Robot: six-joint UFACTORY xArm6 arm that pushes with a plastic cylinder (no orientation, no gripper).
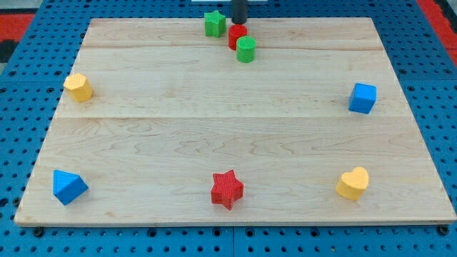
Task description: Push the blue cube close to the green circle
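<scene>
The blue cube (363,98) sits near the right edge of the wooden board (235,128). The green circle (246,50), a short cylinder, stands at the top middle, touching a red cylinder (237,36) just above and to its left. My tip (239,22) is at the view's top, right above the red cylinder and far up and left of the blue cube.
A green star (214,23) lies left of my tip. A yellow hexagon-like block (78,87) is at the left edge, a blue triangular block (68,187) at bottom left, a red star (227,189) at bottom middle, a yellow heart (353,183) at bottom right.
</scene>
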